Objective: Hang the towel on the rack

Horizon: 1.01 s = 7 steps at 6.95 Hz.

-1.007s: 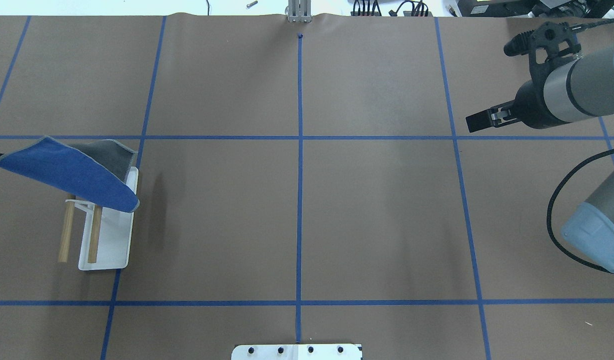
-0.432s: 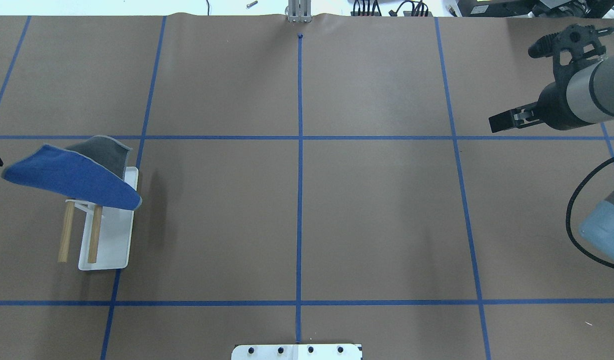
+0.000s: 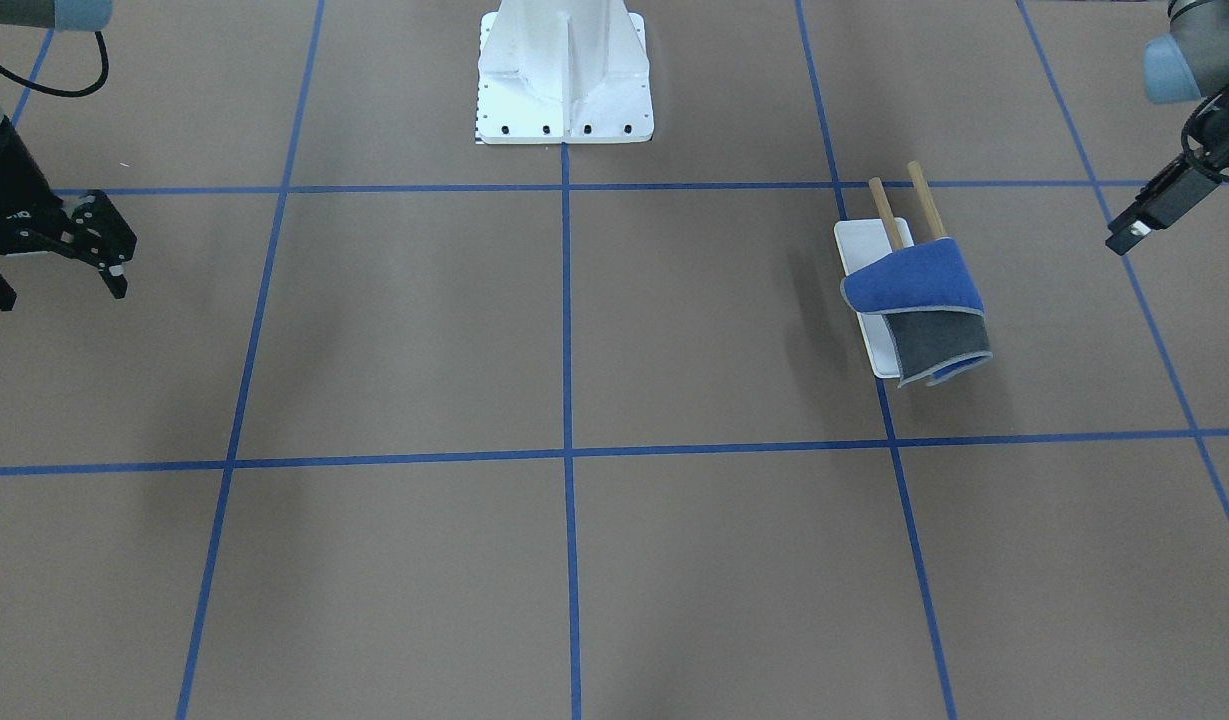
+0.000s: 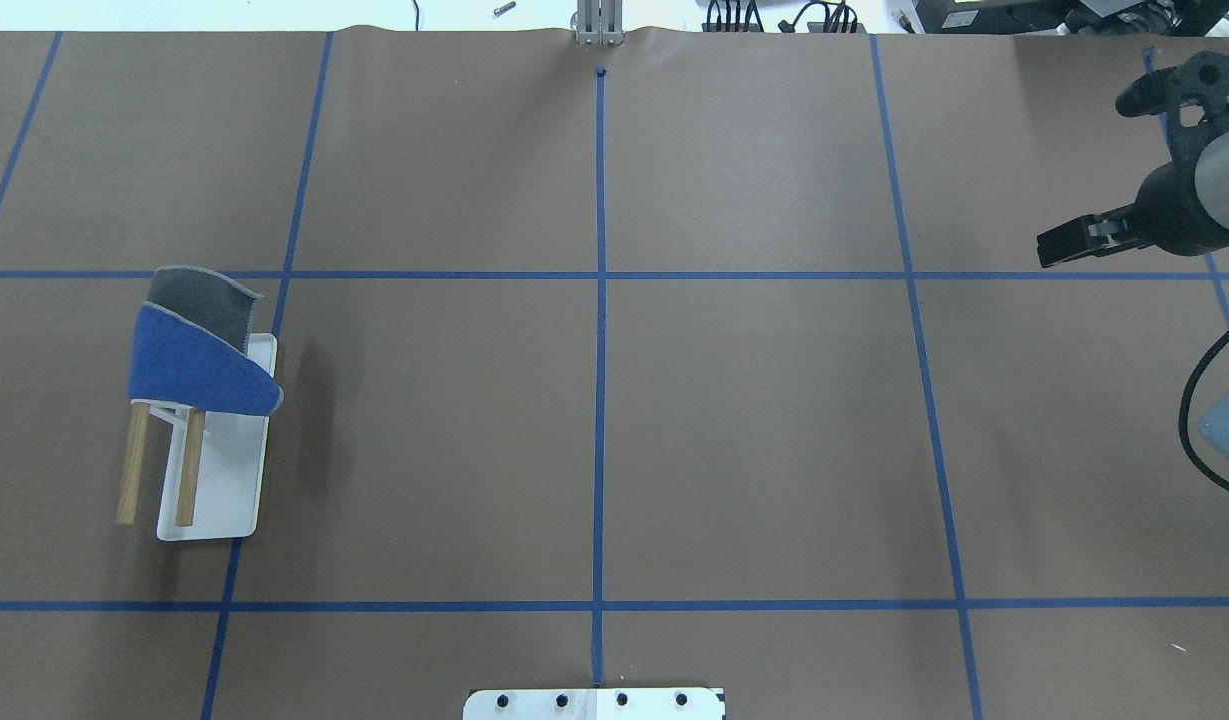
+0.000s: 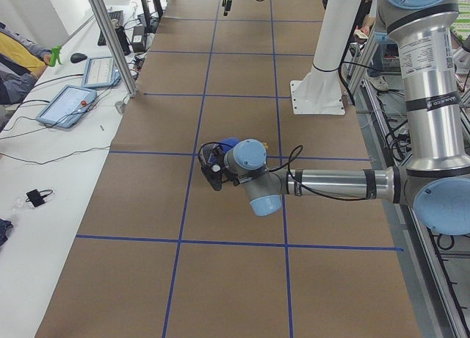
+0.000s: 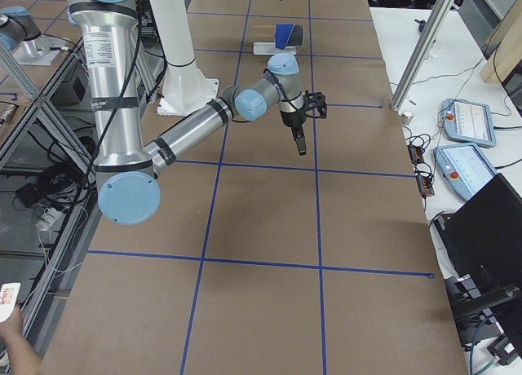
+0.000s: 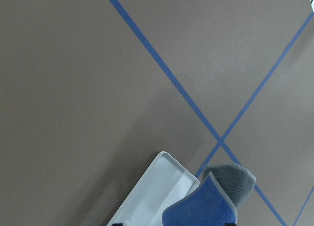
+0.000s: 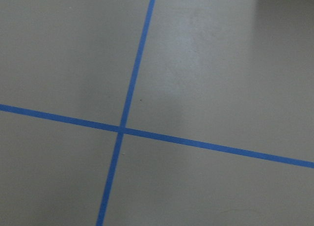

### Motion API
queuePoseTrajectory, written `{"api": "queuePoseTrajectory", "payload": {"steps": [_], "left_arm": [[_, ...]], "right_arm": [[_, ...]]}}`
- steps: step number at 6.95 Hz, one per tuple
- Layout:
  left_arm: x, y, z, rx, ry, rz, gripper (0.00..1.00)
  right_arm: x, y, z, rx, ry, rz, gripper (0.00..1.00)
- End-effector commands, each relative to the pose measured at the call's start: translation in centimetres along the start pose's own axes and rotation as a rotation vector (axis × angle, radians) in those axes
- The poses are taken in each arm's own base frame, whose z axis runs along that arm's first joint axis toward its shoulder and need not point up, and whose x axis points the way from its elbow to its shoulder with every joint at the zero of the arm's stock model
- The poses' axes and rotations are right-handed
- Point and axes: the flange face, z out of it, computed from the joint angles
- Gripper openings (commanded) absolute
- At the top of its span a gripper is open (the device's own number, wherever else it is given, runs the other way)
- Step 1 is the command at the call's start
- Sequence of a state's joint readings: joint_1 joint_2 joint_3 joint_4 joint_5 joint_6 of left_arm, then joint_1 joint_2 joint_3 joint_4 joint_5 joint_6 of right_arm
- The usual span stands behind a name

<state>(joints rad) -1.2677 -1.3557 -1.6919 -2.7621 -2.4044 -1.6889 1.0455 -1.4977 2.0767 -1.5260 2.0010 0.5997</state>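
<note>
The towel [image 4: 199, 350], blue face up with a grey flap, hangs over the far ends of the rack's two wooden bars [image 4: 186, 465], above the white tray base [image 4: 229, 480]. It also shows in the front view [image 3: 919, 300] and the left wrist view [image 7: 206, 206]. My left gripper [image 3: 1129, 235] is empty, well clear of the towel toward the table's left end, and out of the overhead view. It looks open. My right gripper [image 3: 59, 292] is open and empty, far off at the table's right side, and shows side-on in the overhead view [image 4: 1052, 247].
The large white bolted pedestal [image 3: 564, 70] stands at the robot's edge of the table. Blue tape lines grid the brown table top [image 4: 754, 430]. An operators' side table with tablets [image 5: 70, 103] runs along the far edge.
My left gripper let go of the towel's corner and drew back left out of the overhead view. The blue flap dropped over the bars. My right arm pulled back to the right.
</note>
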Motion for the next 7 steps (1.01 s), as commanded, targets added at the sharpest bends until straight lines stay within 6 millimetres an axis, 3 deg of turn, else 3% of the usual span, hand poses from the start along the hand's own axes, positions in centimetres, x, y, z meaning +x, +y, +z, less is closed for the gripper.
{"api": "queuePoseTrajectory", "payload": {"steps": [1, 2, 3, 4, 5, 7], "left_arm": [[-2.6, -4.7, -3.5, 0.145, -0.014, 0.275, 0.98], [-3.9, -6.5, -3.5, 0.229, -0.094, 0.454, 0.98], [-5.7, -8.3, -3.3, 0.297, -0.213, 0.658, 0.98], [-7.0, -9.9, -2.9, 0.302, -0.346, 0.818, 0.98], [-6.9, -11.1, -2.2, 0.228, -0.46, 0.928, 0.98], [-2.2, -12.4, -0.7, 0.039, -0.538, 0.873, 0.98]], "right_arm": [[10.5, -0.6, 1.4, -0.078, -0.009, 0.009, 1.0], [17.4, -1.1, 2.0, -0.11, -0.041, -0.076, 1.0], [21.9, -1.2, 2.9, -0.129, -0.052, -0.07, 1.0], [24.7, -0.8, 3.9, -0.151, -0.042, -0.056, 1.0], [27.0, -0.2, 4.8, -0.171, -0.036, -0.06, 1.0], [28.9, 0.0, 6.6, -0.211, -0.005, -0.031, 1.0]]}}
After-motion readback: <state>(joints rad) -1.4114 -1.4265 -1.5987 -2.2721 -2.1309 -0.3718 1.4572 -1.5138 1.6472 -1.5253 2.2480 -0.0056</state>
